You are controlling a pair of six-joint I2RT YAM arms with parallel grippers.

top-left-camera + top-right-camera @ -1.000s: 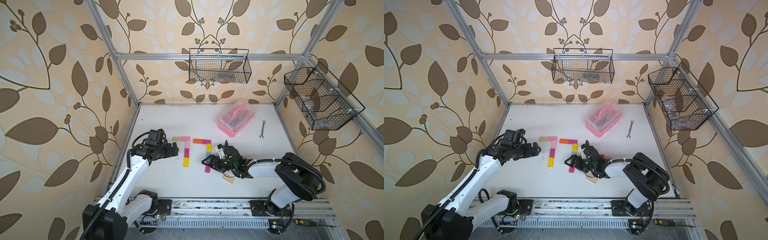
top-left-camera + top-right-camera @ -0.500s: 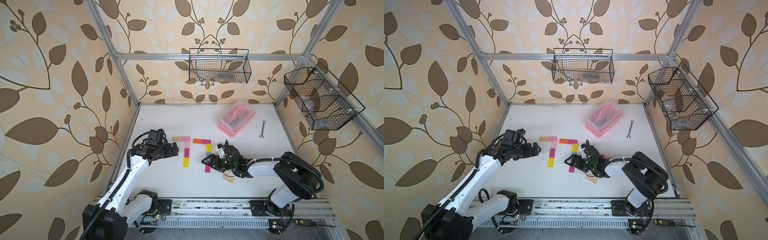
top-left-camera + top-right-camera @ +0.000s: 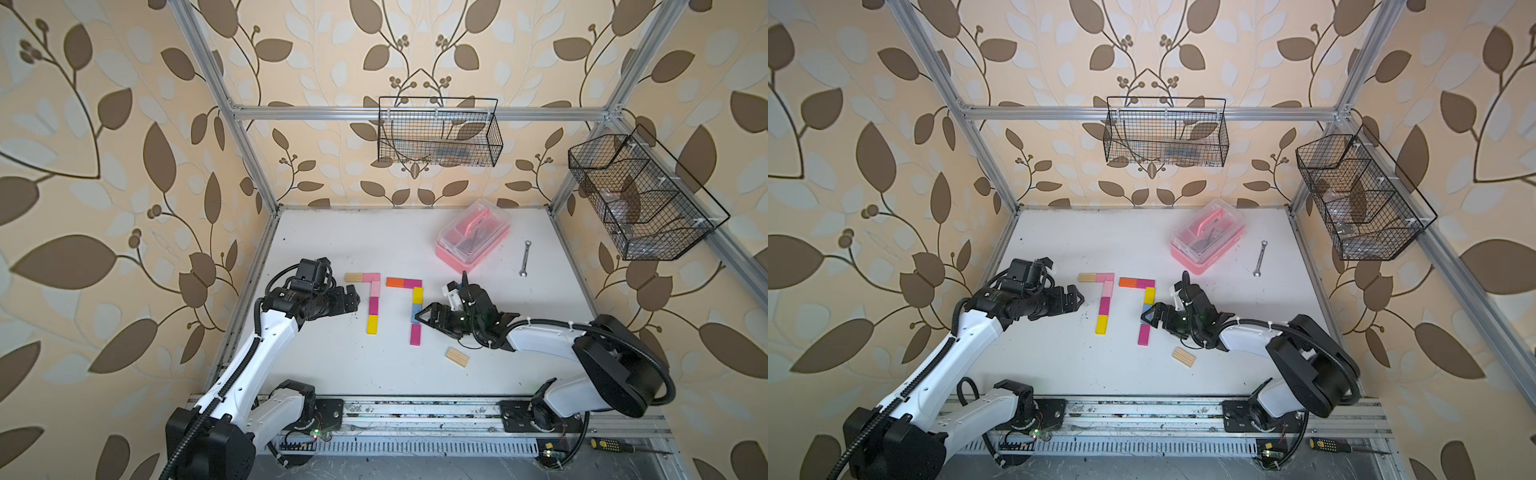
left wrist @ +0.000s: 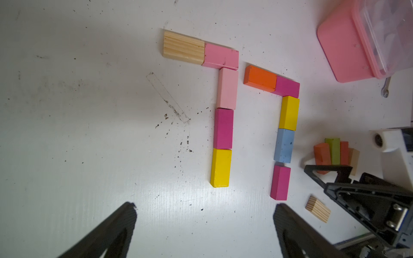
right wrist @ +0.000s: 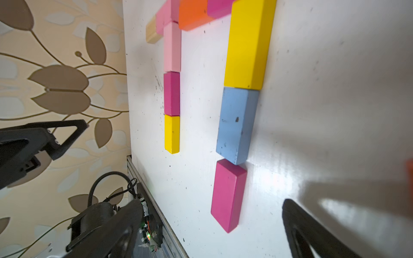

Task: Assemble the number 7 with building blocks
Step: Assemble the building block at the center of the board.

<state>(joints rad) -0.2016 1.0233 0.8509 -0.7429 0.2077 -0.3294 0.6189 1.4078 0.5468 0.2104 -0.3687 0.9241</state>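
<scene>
Black left jaws spread wide, holding nothing; right jaws spread wide too, empty, near blue block point(image 4: 283, 145).

In both top views the right tool point(image 3: 422, 316) hides the standing blocks point(image 4: 333, 154) at 3 o'clock of the blue block point(image 3: 415, 308).

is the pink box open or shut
Shut: the box has its clear lid seated flat on the pink base.
</scene>
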